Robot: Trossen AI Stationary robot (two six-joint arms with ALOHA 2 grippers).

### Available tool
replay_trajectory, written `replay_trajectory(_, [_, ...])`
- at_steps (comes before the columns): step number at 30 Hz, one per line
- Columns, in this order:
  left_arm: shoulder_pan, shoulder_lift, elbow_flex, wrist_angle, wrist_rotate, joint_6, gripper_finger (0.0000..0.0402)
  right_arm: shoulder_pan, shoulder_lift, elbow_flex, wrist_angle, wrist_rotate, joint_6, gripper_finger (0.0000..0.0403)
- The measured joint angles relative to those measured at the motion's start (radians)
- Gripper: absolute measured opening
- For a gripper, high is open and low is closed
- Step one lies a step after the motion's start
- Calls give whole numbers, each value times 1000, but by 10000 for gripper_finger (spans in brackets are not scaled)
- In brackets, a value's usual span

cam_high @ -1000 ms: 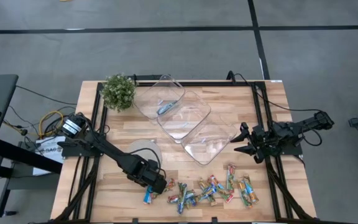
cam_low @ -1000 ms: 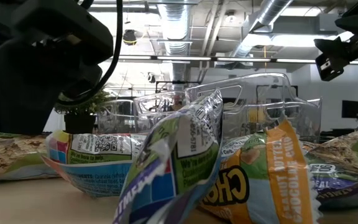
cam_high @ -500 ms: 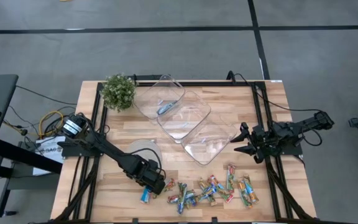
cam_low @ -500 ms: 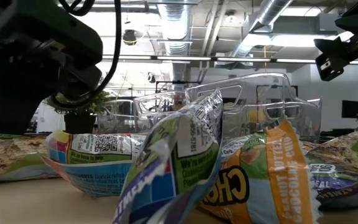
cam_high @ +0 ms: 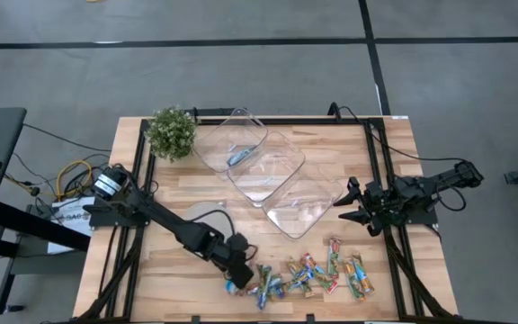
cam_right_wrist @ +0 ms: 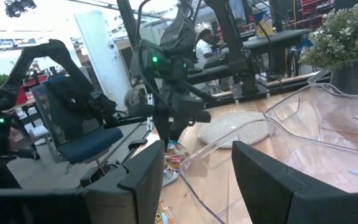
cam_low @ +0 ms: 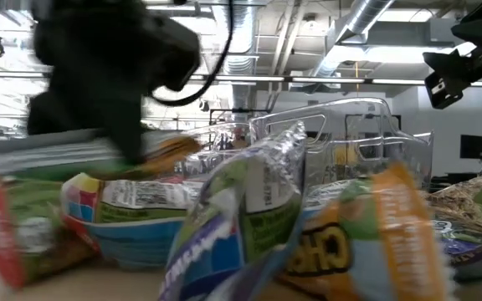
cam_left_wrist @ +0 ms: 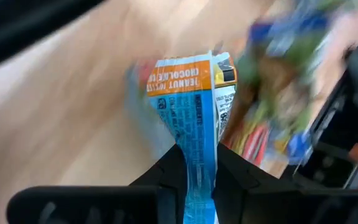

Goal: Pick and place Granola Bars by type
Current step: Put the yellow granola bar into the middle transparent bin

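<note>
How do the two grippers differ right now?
The left gripper is shut on a blue-and-white bar; the right gripper is open and holds nothing. The left gripper is low at the left end of the bar pile by the table's front edge; the right gripper waits at the right side, beside a clear tray. Both have dark two-finger jaws.

Motion blur smears the granola bars (cam_low: 249, 226) in the low view, while the blue-and-white bar (cam_left_wrist: 194, 124) beside them runs off the wrist frame's edge.
</note>
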Motion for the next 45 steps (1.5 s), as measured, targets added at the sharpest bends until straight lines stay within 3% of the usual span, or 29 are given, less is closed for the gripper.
replay_trajectory(11, [49, -3, 126, 125, -151, 328, 48, 0, 0, 0, 1, 0, 0, 184])
replay_trajectory(27, [117, -4, 392, 163, -190, 751, 48, 0, 0, 0, 1, 0, 0, 184])
replay_trajectory(45, [196, -6, 415, 121, -149, 832, 48, 0, 0, 0, 1, 0, 0, 184])
